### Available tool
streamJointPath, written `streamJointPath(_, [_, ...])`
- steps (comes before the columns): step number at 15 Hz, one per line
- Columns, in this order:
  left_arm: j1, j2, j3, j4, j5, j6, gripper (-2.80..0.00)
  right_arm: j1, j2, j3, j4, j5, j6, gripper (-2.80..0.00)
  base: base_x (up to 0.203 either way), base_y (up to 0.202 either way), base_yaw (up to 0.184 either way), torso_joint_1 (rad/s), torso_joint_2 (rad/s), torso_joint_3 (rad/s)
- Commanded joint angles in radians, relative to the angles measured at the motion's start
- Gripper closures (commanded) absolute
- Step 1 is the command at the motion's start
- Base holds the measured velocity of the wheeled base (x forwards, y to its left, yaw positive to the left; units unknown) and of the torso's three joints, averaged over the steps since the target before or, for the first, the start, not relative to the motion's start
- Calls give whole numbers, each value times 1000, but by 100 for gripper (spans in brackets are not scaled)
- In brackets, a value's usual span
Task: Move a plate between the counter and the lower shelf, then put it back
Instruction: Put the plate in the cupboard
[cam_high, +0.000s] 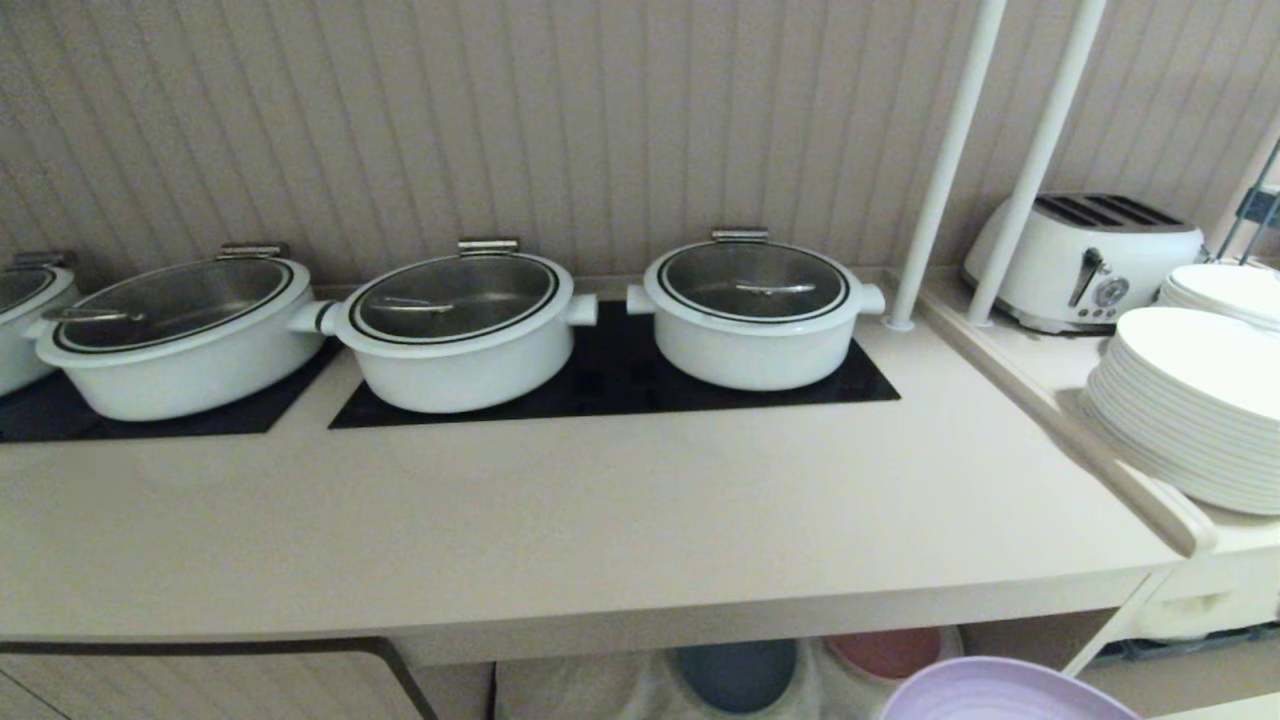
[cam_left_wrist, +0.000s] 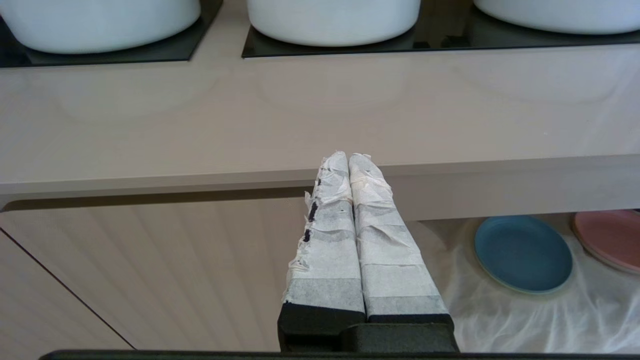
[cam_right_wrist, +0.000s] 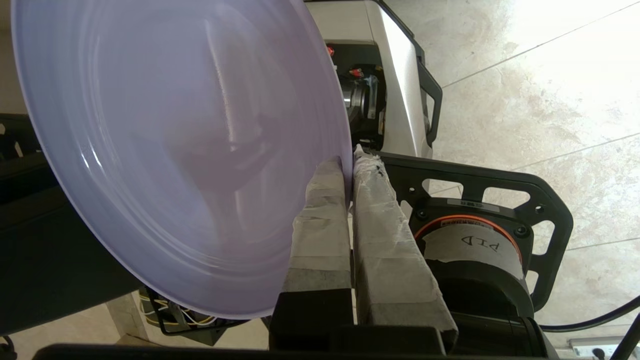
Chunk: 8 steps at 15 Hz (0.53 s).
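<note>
- Head view: round glossy lavender-purple plate (cam_high: 1005, 692) nearest the camera, its rim showing in front of the counter's front edge, toward the right-hand end, lower than the top and outside the recess.
- Long smooth beige counter (cam_high: 600, 510) with flat black rectangular panels (cam_high: 620, 385); three white lidded pots (cam_high: 457, 330) stand on the panels along the back edge, a fourth partly seen at the far left.
- Lower shelf (cam_high: 640, 685) below the front edge: a round blue plate (cam_high: 737, 675) and a round pink plate (cam_high: 885, 650) lie side by side on its off-white cloth.
- Narrower beige ledge (cam_high: 1150, 480) at the right end carries a stack of white plates (cam_high: 1190, 410) and a white toaster (cam_high: 1085, 255).
- Left wrist view: left gripper (cam_left_wrist: 347, 160), paper-wrapped fingers pressed together on nothing, hangs in front of the counter's thick front edge, over a ribbed beige cabinet door (cam_left_wrist: 150, 270); the blue and pink plates lie on the wrinkled cloth beside it.
- Right wrist view: right gripper (cam_right_wrist: 350, 167) pinched tight on the lavender plate's rim, one taped finger on each face; the plate is tilted steeply, clear of any surface, above a pale tiled floor (cam_right_wrist: 540, 85) and the robot's dark base (cam_right_wrist: 475, 240).
</note>
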Motion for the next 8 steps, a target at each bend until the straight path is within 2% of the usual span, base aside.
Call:
streamJointPath(1, [0,0,0,0,0,0,0,0,5,-2,5,1,0,0,0,0,0,0,0,0])
streamJointPath(8, [0,0,0,0,0,-1,0,0,2,-3,10,2,0,0,0,0,0,0,0,0])
